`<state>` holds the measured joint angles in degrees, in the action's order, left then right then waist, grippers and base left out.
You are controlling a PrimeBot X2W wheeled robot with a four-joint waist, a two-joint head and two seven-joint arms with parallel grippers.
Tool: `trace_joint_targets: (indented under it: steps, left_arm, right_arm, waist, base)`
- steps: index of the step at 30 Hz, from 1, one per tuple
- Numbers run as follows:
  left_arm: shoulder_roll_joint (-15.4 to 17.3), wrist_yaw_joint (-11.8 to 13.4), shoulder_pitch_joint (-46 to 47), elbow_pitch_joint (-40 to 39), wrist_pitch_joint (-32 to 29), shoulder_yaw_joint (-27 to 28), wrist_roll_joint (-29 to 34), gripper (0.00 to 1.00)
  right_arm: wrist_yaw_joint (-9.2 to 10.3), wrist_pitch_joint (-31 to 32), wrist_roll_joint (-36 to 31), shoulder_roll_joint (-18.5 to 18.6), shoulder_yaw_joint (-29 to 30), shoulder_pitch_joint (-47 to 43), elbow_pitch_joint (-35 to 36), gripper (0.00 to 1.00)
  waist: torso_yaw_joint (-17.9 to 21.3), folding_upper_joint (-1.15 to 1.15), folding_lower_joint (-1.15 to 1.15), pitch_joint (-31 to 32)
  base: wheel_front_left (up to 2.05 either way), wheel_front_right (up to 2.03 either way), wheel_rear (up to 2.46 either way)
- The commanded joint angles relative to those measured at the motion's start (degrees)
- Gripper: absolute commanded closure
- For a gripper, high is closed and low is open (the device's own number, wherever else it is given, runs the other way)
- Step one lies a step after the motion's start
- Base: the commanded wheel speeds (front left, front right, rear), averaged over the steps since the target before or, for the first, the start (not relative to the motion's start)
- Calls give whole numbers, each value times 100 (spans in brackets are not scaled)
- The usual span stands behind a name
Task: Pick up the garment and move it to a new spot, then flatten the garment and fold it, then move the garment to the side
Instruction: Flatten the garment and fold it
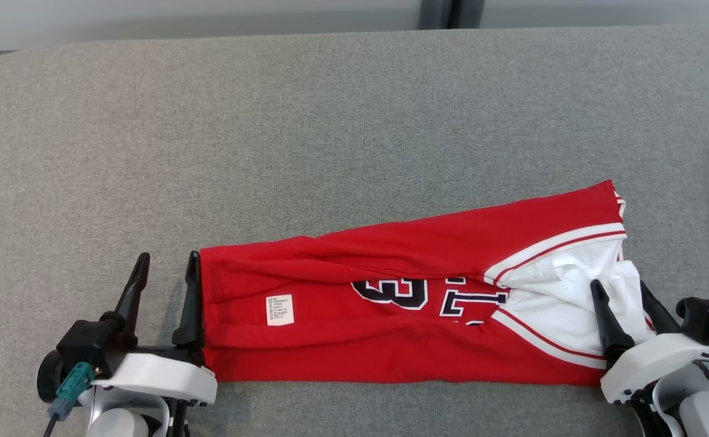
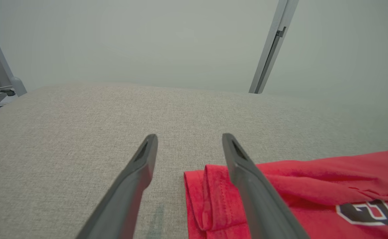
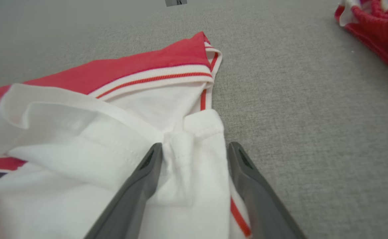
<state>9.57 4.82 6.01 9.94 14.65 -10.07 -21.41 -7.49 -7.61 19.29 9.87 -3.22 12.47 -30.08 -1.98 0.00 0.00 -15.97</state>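
Grey table carries the garment, a red jersey folded into a long band and lying flat. Risks as I judge them: if I close the right side on the loose white sleeve fold alone, the top layer drags and the band opens. On the left, a finger over the hem may catch a single layer or shove it into a bunch. Left gripper sits low at the garment's left end, jaws wide, straddling the hem edge. Right gripper sits low at the garment's right end, jaws wide, the white fold between them, unpinched.
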Motion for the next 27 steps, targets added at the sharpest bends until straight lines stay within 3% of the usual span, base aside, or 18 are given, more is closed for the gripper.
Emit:
trace_joint_targets:
  steps: [1,3,4,5,6,13,27]
  left_arm:
    - [8,-21,98,7,18,2,15,0]
    - [4,-24,126,17,24,-5,15,0]
    - [9,-26,136,22,27,-1,14,0]
    - [10,-24,140,21,28,5,10,0]
    - [14,-18,143,15,30,17,9,0]
    - [33,25,156,-67,47,62,19,0]
    - [30,55,62,-122,53,117,-9,0]
  right_arm:
    - [-1,147,114,-17,-157,-57,-240,0]
    - [-2,307,280,-33,-377,-112,-389,0]
    - [-8,381,375,-39,-493,-139,-438,44]
    - [-9,468,455,-31,-626,-159,-479,67]
    - [-17,549,558,-18,-737,-176,-510,100]
    - [11,447,1097,400,-975,-152,-387,100]
    - [12,-75,1294,1587,-97,-175,-46,100]
  waist:
    - [-4,0,0,-16]
    - [-6,0,0,-25]
    - [-2,0,0,-23]
    - [2,0,0,-21]
    - [9,0,0,-19]
    - [53,0,0,-31]
    - [189,0,0,18]
  base:
    - [0,0,0]
    - [0,0,0]
    - [0,0,0]
    - [0,0,0]
    - [0,0,0]
    - [0,0,0]
    - [0,0,0]
